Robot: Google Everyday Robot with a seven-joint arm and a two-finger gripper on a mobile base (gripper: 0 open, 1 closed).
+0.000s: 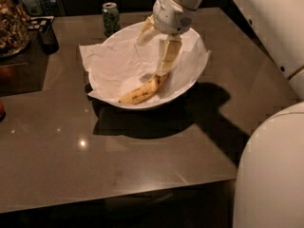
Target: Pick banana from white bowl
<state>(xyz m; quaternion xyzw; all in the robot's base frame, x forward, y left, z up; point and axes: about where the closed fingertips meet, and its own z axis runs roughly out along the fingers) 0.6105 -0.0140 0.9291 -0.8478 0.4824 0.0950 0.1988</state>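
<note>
To seize the banana (141, 92) in the white bowl (195, 74), the gripper (164, 66) sits at its one-o'clock end; whether closed, I cannot tell.

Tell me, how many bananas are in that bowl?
1. The banana lies on the paper in the white bowl, toward its front; the gripper reaches down to its upper end. The crumpled paper could hide more.

Table (142, 165): can (110, 15), white bowl (142, 105) with pincer (159, 61) inside

White arm (176, 11), pale hand (163, 66) over white bowl (198, 69)
</note>
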